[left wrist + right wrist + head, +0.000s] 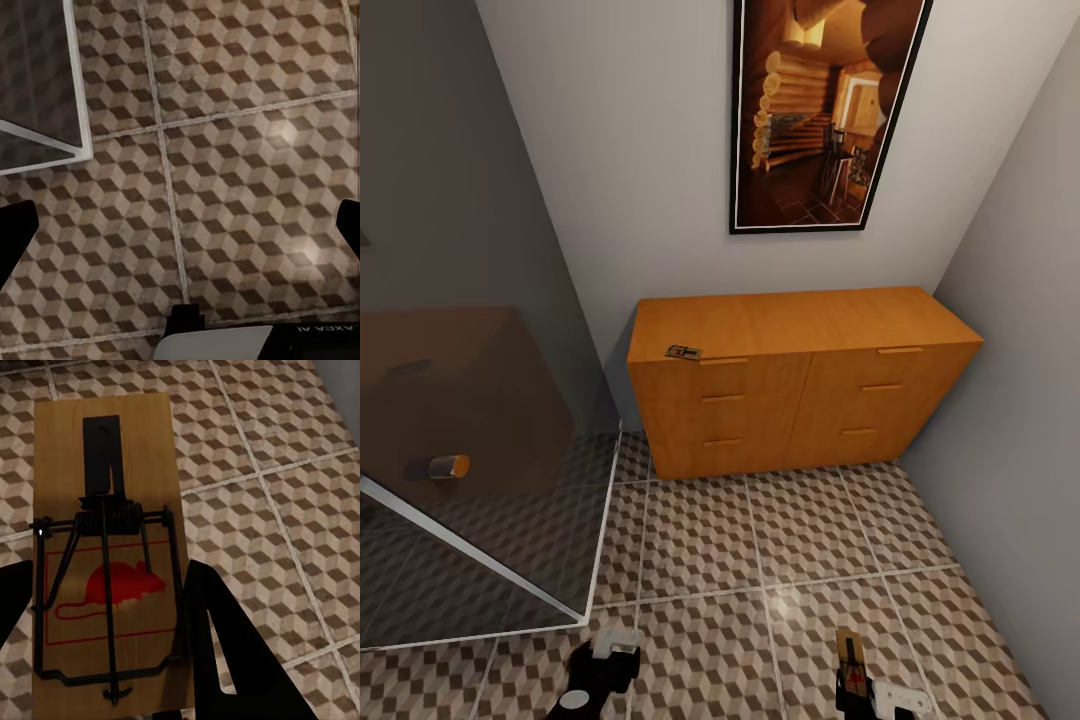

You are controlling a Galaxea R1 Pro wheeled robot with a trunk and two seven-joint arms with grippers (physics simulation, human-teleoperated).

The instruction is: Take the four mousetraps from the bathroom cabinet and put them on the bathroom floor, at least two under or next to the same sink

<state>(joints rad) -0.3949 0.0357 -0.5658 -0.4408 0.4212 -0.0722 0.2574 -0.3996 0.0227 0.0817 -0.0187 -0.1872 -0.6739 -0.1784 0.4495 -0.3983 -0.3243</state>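
A mousetrap (105, 562) is clamped in the right pincer (857, 690), held high above the floor (760, 570). The left pincer (603, 665) is seen spread apart, holding nothing. Farther off, a second trap (683, 352) is lying at the cabinet (800, 390) top's front left edge.

Head: high, facing down at cabinet (800, 375) | wrists: close, facing down | shared: bathroom floor (760, 590) tiles.
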